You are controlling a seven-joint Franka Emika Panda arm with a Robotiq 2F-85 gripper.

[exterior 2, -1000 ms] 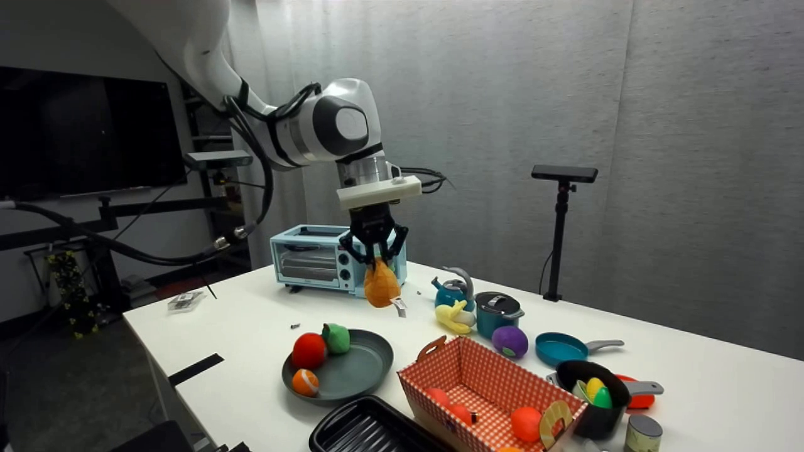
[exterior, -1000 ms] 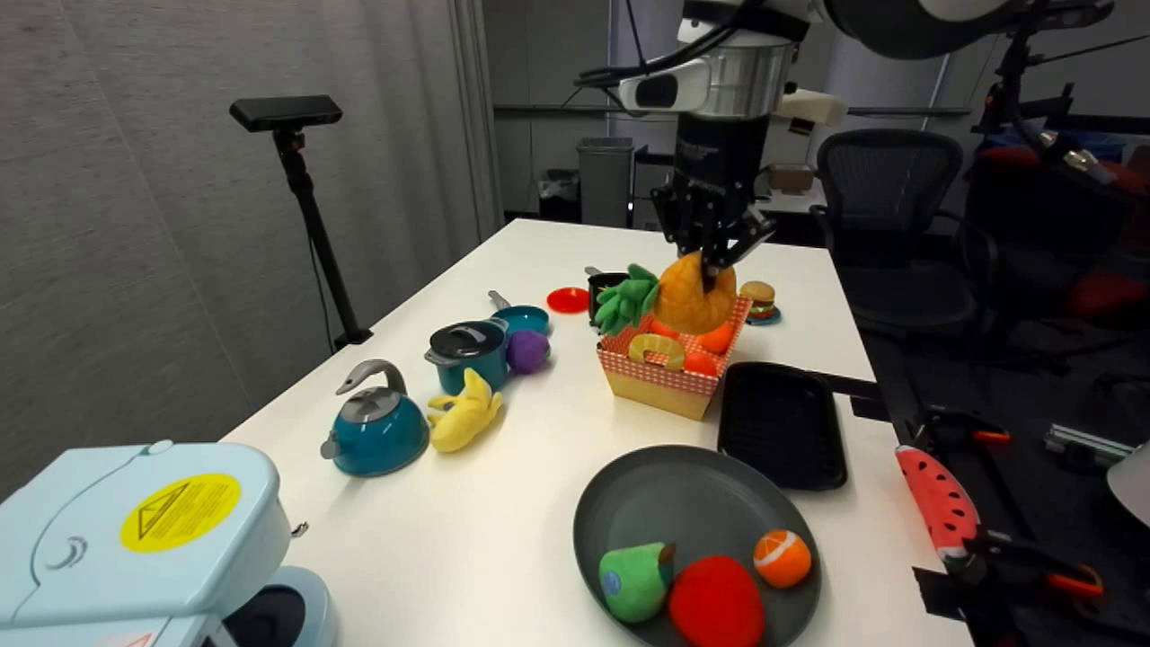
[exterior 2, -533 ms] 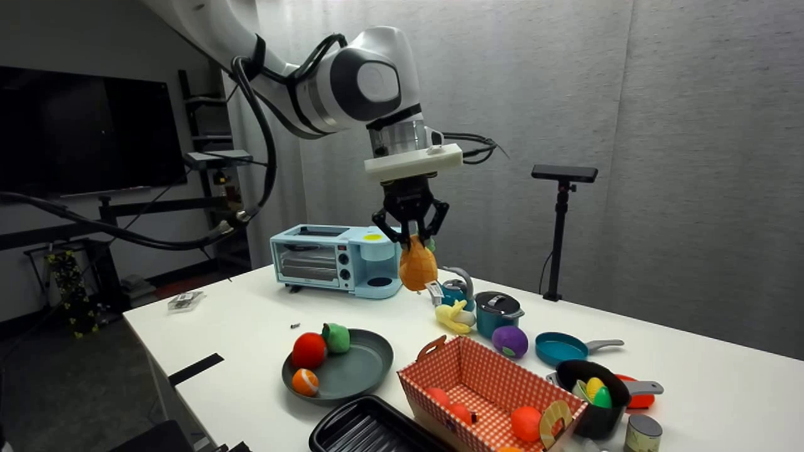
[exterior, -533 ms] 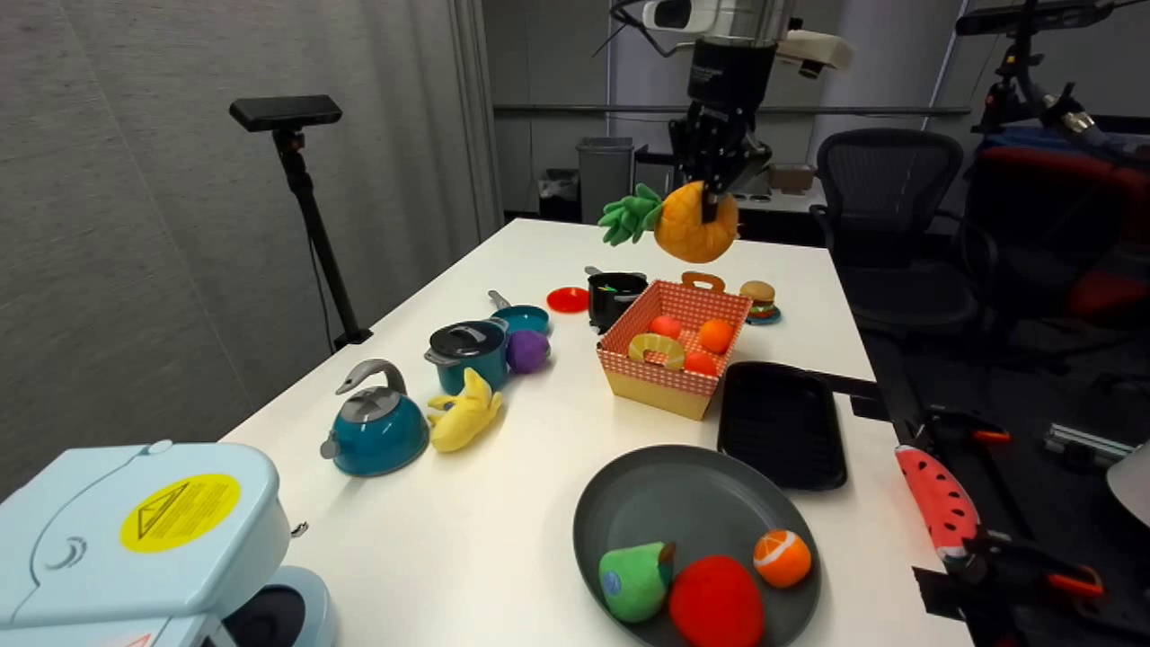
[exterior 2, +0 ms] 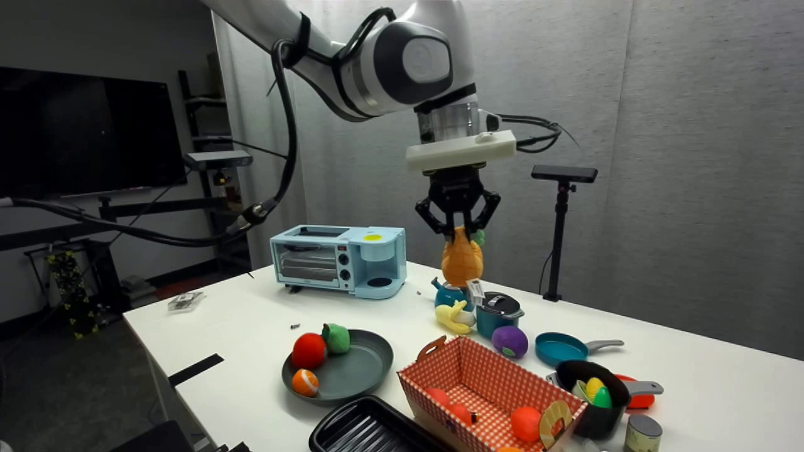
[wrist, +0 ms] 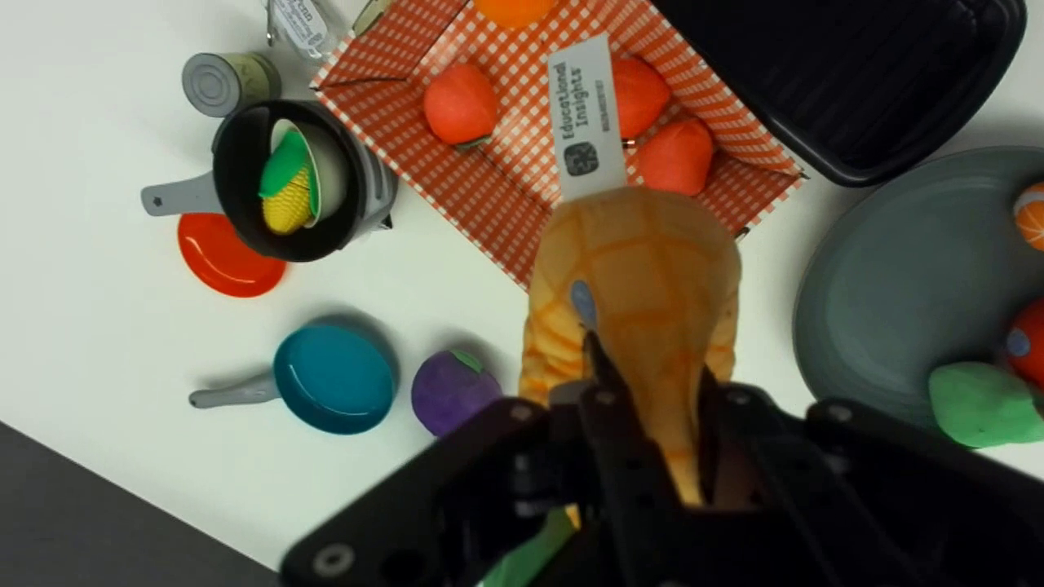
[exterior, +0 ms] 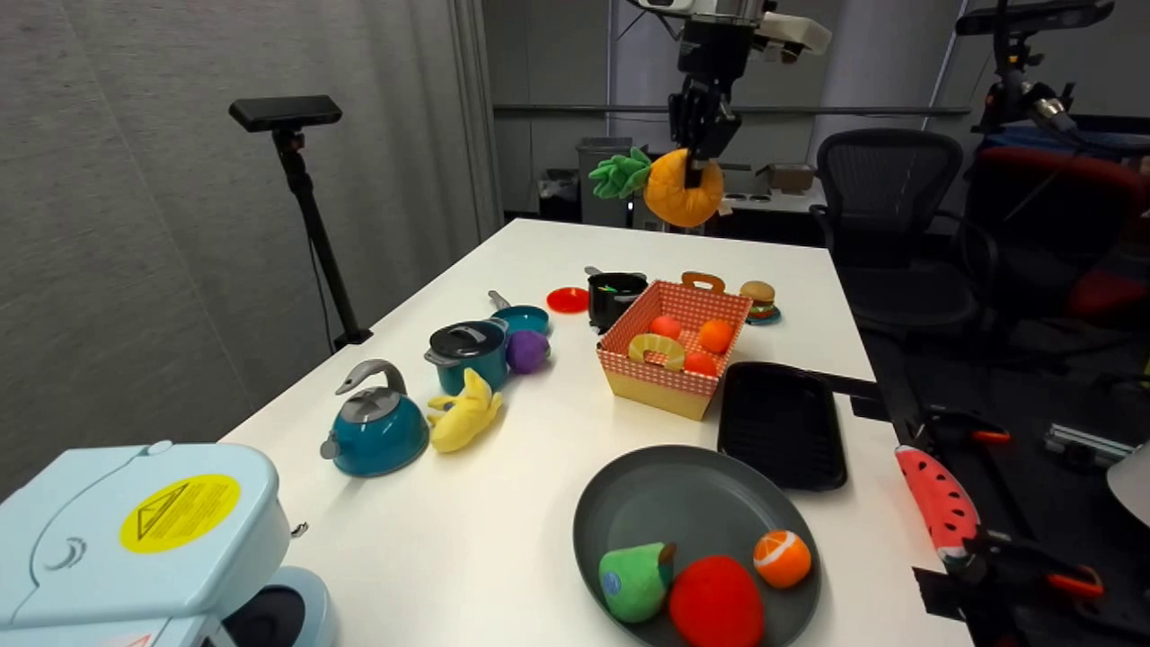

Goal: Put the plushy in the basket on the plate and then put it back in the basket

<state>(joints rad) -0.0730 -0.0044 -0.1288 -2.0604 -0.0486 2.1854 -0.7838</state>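
My gripper (exterior: 694, 169) is shut on the plushy, an orange pineapple-like soft toy (exterior: 669, 193) with green leaves, and holds it high above the table. In an exterior view the gripper (exterior 2: 459, 229) pinches the top of the plushy (exterior 2: 463, 263), and a white tag hangs from it. In the wrist view the plushy (wrist: 640, 244) fills the space between the fingers. Its tag overlaps the basket (wrist: 465, 200). The tan basket (exterior: 660, 391) has a red-checked lining and holds several red and orange items. The dark grey plate (exterior: 665, 503) holds a green item, a red item and a small orange ball.
A black tray (exterior: 782, 422) lies between basket and plate. A kettle (exterior: 377, 436), a yellow banana toy (exterior: 464, 413), a lidded pot (exterior: 469, 350) and a purple toy (exterior: 527, 351) stand beside them. A black pot (exterior 2: 597, 402) stands by the basket. A light-blue oven (exterior 2: 339, 260) stands farther off.
The gripper has risen with the plushy still in it. It has moved rightward in an exterior view, from in front of the oven to over the kettle. The basket and plate have not moved.
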